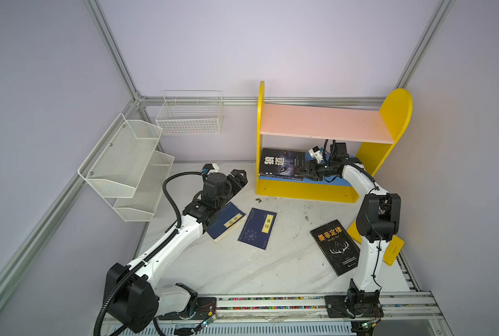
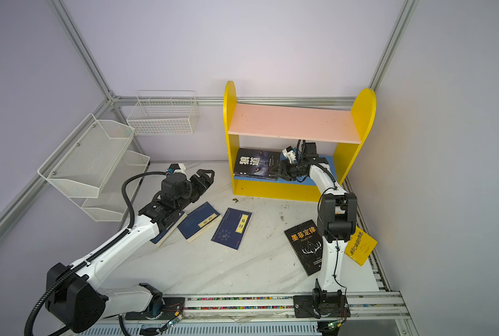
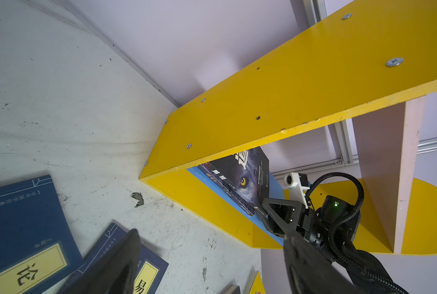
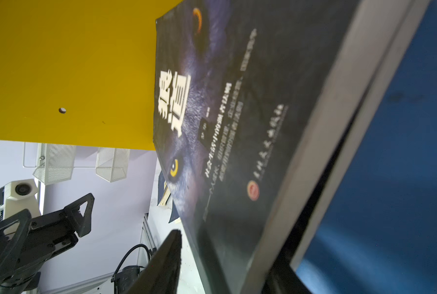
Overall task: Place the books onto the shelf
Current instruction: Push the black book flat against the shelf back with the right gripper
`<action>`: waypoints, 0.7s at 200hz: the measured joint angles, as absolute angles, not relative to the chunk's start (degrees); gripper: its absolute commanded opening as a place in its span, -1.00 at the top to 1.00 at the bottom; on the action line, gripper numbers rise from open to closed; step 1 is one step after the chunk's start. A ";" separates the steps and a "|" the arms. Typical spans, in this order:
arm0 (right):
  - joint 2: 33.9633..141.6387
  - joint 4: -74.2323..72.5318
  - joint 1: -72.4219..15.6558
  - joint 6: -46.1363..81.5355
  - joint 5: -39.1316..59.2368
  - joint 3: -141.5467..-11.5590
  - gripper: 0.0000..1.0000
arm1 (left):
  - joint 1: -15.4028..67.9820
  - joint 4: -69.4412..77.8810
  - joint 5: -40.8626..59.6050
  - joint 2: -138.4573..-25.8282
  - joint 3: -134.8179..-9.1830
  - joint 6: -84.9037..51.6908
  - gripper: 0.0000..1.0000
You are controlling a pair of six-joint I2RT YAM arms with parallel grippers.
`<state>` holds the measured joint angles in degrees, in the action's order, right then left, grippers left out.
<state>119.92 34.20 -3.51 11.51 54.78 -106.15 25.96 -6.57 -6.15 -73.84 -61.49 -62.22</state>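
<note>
- right gripper (image 1: pixel 302 172): jaws parted around glossy black wolf book (image 1: pixel 281 161), small gap at the cover
- wolf book lies flat on the blue lower board of the shelf (image 1: pixel 393 116)
- left gripper (image 1: pixel 238 178): spread wide, empty
- flat navy paperbacks (image 1: pixel 258 228) on marbled table (image 1: pixel 242 270)

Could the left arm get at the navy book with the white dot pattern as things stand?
Probably yes: the left gripper is open and close to the navy book, which lies flat with nothing on it or in between.
</note>
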 measured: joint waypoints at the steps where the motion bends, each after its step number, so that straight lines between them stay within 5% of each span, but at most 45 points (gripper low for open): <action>1: 119.90 34.33 -3.53 11.51 54.65 -106.26 -0.12 | 25.93 -6.55 -6.15 -73.87 -61.49 -62.24 -0.73; 54: 119.90 43.64 -3.86 8.01 41.63 -112.09 -0.41 | 24.67 -6.37 -4.80 -74.70 -61.49 -62.43 -0.73; 140: 117.62 36.07 -3.88 14.76 37.98 -106.91 -0.29 | 22.46 -5.10 -1.67 -76.34 -61.47 -62.59 -0.74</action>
